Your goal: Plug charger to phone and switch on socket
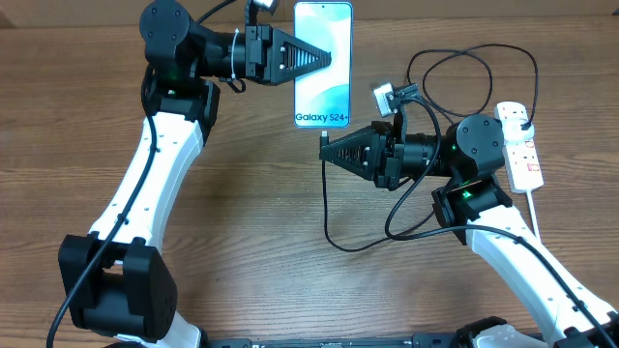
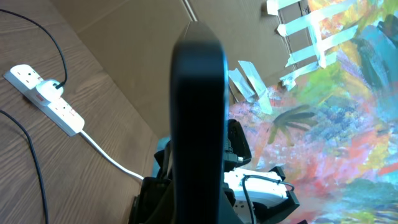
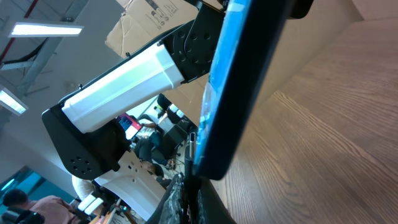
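Note:
The phone (image 1: 323, 68), its light-blue screen lit, is held off the table at the back centre. My left gripper (image 1: 327, 56) is shut on its left edge; the left wrist view shows the phone (image 2: 199, 106) edge-on as a dark slab between the fingers. My right gripper (image 1: 325, 151) is shut on the connector tip of the charger (image 1: 325, 193), right at the phone's bottom edge. Whether the tip sits in the port I cannot tell. In the right wrist view the phone (image 3: 239, 87) ends just above my right gripper (image 3: 191, 186). The white socket (image 1: 522, 145) lies at the far right.
The charger's black cable loops over the table (image 1: 242, 193) below and behind my right arm and runs to the socket (image 2: 53, 99). The strip's thick white cord (image 1: 535, 208) trails toward the front right. Cardboard and a colourful painting fill the left wrist view's background.

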Controlling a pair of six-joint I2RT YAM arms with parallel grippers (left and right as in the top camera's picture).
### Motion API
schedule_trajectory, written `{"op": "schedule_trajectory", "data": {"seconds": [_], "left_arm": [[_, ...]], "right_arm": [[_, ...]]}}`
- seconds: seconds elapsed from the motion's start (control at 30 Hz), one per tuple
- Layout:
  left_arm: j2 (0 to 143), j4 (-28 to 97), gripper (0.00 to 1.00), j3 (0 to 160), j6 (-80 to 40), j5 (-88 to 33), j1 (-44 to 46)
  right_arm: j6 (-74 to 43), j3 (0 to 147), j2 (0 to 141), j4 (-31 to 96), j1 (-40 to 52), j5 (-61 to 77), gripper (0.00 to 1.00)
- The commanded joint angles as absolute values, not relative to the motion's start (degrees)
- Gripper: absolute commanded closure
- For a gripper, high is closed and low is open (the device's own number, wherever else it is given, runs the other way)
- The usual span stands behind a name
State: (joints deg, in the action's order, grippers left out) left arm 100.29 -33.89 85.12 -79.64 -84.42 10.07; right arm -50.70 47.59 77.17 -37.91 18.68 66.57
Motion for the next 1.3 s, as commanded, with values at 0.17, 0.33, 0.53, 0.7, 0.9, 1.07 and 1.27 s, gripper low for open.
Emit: {"op": "schedule_trajectory", "data": {"seconds": [0.17,0.33,0.53,0.7,0.9,1.07,1.27], "left_arm": [[99.20,-34.11,0.96,86.41,-81.47,-84.51,10.44],[99.20,-34.11,0.96,86.41,-81.45,-84.49,11.03],[99.20,-34.11,0.96,86.41,-82.15,-84.55,11.03],[99.20,-34.11,0.96,86.41,-82.35,-84.62,11.03],[99.20,-34.11,0.96,86.41,-82.37,-84.71,11.03],[99.20,-34.11,0.96,86.41,-82.37,-84.73,11.07],[99.20,-34.13,0.96,86.41,-82.28,-84.66,11.07]], "right_arm": [[-51.03,49.25,77.01,-38.11,18.31,66.04,0.96],[-51.03,49.25,77.01,-38.11,18.31,65.39,0.96],[-51.03,49.25,77.01,-38.06,18.31,65.10,0.96],[-51.03,49.25,77.01,-38.04,18.31,64.53,0.96],[-51.00,49.25,77.01,-37.01,18.31,63.92,0.96],[-51.00,49.25,77.01,-37.01,18.31,63.66,0.96],[-51.03,49.25,77.01,-37.01,18.31,63.70,0.96]]}}
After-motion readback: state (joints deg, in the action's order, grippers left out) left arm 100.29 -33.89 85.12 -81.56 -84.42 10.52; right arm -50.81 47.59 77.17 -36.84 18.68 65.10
